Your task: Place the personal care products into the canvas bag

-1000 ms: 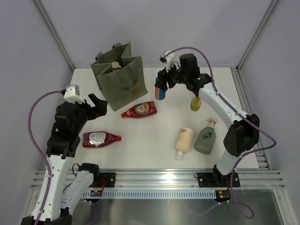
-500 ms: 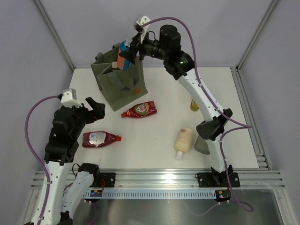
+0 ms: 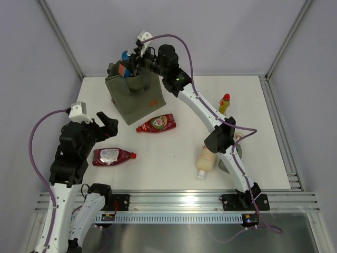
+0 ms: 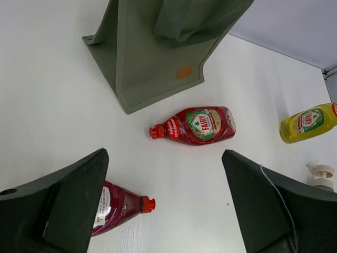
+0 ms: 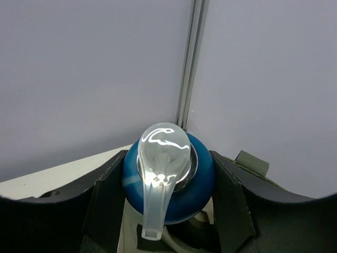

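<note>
My right gripper [image 3: 131,64] is clamped partway closed around the blue bottle [image 5: 197,182], holding it over the mouth of the canvas bag [image 3: 138,100] so it can drop inside. My left gripper [image 4: 167,211] hangs wide open and empty, facing the dark red bottle [image 4: 196,125] beside the bag, probably my next pick.

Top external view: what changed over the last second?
The right gripper, shut on the blue white-capped plastic bottle, carried it leftward to above the mouth of the olive-green canvas bag; not released. The open left gripper barely shifted. The two dark red bottles, cream bottle and yellow red-capped bottle stayed put.
</note>
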`<state>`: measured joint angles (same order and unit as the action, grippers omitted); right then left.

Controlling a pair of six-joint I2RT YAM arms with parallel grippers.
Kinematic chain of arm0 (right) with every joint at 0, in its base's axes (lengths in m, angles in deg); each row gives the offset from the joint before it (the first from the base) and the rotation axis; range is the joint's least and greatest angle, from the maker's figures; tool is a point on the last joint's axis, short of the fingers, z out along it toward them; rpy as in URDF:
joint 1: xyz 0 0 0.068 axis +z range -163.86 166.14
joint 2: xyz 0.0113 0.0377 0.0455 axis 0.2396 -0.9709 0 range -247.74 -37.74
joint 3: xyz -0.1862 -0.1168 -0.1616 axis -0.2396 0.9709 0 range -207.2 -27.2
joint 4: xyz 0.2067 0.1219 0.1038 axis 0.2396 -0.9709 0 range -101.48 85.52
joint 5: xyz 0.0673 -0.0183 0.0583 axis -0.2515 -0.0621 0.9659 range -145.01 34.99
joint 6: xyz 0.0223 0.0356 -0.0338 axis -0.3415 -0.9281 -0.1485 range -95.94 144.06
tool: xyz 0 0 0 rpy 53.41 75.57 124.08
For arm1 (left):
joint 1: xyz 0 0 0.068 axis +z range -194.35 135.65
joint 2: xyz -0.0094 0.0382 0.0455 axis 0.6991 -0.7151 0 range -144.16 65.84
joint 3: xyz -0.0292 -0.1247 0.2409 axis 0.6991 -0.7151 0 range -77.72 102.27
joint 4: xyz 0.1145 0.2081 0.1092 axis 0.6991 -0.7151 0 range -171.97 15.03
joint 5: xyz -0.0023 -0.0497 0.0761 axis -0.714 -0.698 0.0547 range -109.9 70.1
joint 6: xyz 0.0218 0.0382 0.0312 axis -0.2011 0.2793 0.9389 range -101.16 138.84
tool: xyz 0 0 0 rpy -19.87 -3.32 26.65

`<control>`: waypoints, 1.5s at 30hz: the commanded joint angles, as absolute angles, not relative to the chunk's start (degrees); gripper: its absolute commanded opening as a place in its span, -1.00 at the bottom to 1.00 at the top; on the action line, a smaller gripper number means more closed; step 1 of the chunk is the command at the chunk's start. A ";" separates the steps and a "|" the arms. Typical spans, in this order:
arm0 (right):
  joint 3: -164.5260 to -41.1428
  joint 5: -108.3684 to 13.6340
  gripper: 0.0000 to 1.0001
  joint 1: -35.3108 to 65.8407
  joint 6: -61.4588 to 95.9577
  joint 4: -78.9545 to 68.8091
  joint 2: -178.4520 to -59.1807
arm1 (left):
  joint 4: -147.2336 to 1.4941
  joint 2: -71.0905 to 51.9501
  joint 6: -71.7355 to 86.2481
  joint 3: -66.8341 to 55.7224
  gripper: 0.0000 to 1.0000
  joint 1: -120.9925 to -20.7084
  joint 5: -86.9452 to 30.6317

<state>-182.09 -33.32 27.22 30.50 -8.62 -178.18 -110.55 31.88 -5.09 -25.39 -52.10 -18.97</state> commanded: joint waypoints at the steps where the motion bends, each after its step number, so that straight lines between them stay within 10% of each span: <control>1: -182.60 -37.17 -1.00 26.65 31.89 0.01 -175.73 | -110.13 32.35 -4.10 -25.08 0.89 -51.82 -17.70; 36: -172.04 -27.00 -0.97 25.43 50.43 -16.51 -176.76 | -109.34 35.25 -3.49 -29.91 0.90 -51.82 -18.49; 45: -174.50 -27.57 0.72 25.43 43.93 -16.69 -180.82 | -110.04 34.28 -2.35 -29.91 0.91 -51.82 -18.93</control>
<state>-171.66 -27.00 25.78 46.43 -18.41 -180.89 -111.73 34.85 -3.64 -30.28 -52.10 -18.29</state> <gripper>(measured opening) 0.818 0.951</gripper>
